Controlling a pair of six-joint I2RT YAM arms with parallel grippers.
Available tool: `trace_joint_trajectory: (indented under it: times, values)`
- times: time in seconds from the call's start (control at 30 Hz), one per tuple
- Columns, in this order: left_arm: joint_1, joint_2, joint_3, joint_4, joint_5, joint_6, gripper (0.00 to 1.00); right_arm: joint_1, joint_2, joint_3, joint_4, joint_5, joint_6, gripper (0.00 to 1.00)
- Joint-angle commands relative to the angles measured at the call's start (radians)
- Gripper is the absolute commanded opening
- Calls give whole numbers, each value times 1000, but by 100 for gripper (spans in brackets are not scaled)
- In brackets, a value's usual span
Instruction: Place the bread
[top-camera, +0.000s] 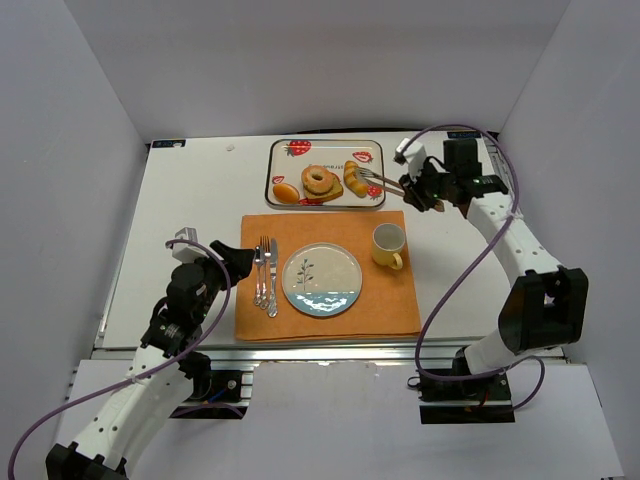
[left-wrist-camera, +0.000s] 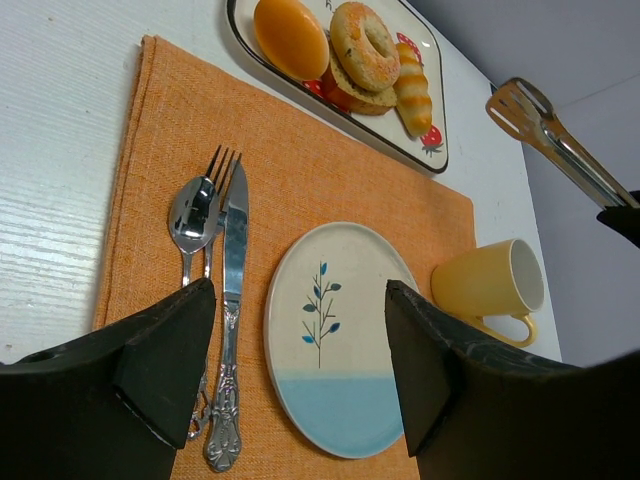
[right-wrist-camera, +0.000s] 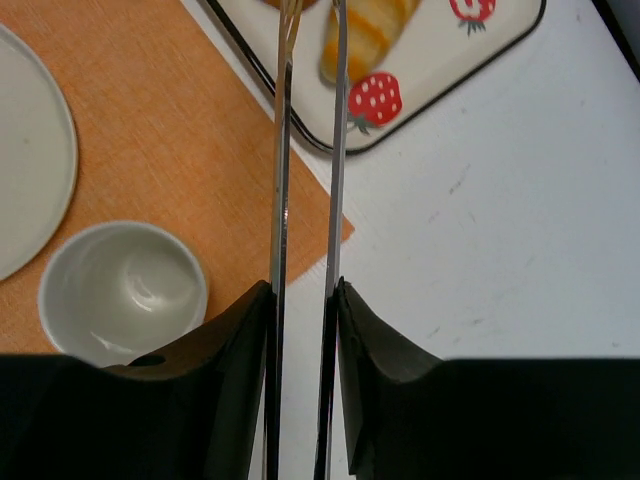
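Tray (top-camera: 330, 150) with baked pieces, tongs (top-camera: 380, 180) over its right end.
Orange placemat (top-camera: 390, 300) lies just in front of the tray. Right gripper (right-wrist-camera: 305, 295) pinches the tongs' handles; left gripper (left-wrist-camera: 300, 330), well in front of the tray's left end, gapes wide and empty. Bagel (top-camera: 320, 180) sits on the bread slice (left-wrist-camera: 362, 100) mid-tray.

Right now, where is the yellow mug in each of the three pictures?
Top external: the yellow mug sits right of centre, beside the plate.
Left wrist: the mug is at the right edge, mid-height.
Right wrist: the mug is lower left, seen from above.
Shared landmark: the orange placemat under it, visible in all three.
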Motion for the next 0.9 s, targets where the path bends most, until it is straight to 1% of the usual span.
trace_joint_trajectory:
  times: [0.0, 0.07, 0.2, 0.33, 0.47, 0.63, 0.87]
  values:
    - [3, -15, 17, -3, -13, -7, 78, 55, 49, 105, -9, 24, -8, 37]
    - [3, -17, 18, -5, -14, -9, 78, 93, 79, 141, -7, 36, -13, 36]
    - [3, -15, 18, -5, -16, -10, 78, 175, 110, 159, 7, 68, -57, 35]
    - [3, -14, 18, -5, -17, -9, 78, 270, 162, 170, 20, 127, -137, 36]
    - [3, -14, 18, -8, -21, -9, 78, 305, 217, 211, 39, 189, -156, 36]
    - [3, -15, 15, -8, -25, -10, 78, 325, 270, 257, 60, 229, -174, 37]
    - [3, -11, 14, -3, -27, -9, 78, 344, 268, 257, 103, 246, -199, 40]
